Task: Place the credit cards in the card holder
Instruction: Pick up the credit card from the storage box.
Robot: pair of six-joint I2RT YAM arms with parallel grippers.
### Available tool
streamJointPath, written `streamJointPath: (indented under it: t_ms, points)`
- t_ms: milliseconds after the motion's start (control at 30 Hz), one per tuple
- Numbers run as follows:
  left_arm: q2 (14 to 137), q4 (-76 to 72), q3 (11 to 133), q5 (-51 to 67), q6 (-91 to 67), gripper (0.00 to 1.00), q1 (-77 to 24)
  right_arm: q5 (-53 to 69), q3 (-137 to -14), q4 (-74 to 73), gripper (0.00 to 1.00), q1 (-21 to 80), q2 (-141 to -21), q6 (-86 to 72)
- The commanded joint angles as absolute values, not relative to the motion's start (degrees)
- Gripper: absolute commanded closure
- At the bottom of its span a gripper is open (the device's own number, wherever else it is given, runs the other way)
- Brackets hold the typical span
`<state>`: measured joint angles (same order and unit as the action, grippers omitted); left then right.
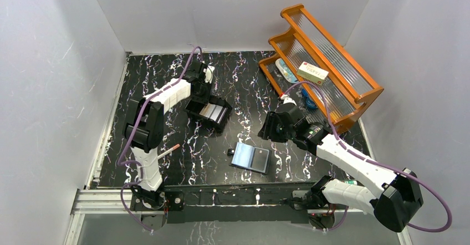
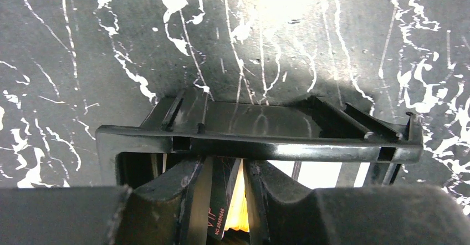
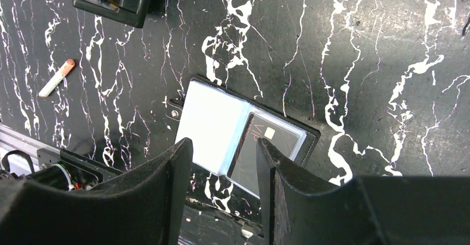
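The cards (image 2: 220,212) in hand stand on edge inside the box (image 2: 255,145), toward the far left of the table (image 1: 244,78). A dark one with printed lettering sits between the fingers of the left gripper (image 2: 224,170), and what looks like an orange card (image 2: 239,200) glows just behind it; the jaws are drawn narrow about them, yet I cannot tell whether they truly pinch. The holder (image 3: 213,126) lies open and flat near the middle of the table's near edge, well apart from the box; a chip card (image 3: 271,139) already sits in its right sleeve, and the left sleeve looks bare. The right gripper (image 3: 224,153) hangs above the holder, jaws released, nothing in them. To my eye the step is drawing a card out of the box; it would go best with the dark card alone, gripped near its top edge and lifted straight up, so that it clears the rim without dragging the box or pulling its orange neighbour along; the right gripper might then steady the holder for the insertion. A small stick (image 3: 55,78) lies toward the left edge; a rack (image 1: 332,45) fills the far right corner; neither looks to be in the way.
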<state>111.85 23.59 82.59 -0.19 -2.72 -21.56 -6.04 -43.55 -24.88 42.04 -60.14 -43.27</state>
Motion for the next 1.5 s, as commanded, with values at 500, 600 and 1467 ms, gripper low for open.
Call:
streamJointPath:
  t_ms: [500, 600, 1467]
  points:
    - [105.65, 28.74, 86.04, 9.11, -5.69, 0.90, -21.91, -6.26, -43.56, -20.83, 0.46, 41.88, -60.36, -43.49]
    - [106.09, 28.90, 85.40, 8.55, -4.91, 0.98, -21.89, -6.31, -43.41, -20.70, 0.46, 41.91, -59.96, -43.52]
    - [88.83, 31.67, 87.93, 1.95, -9.67, 1.00, -24.43, 0.92, -43.09, -14.35, 0.48, 41.92, -55.32, -50.88]
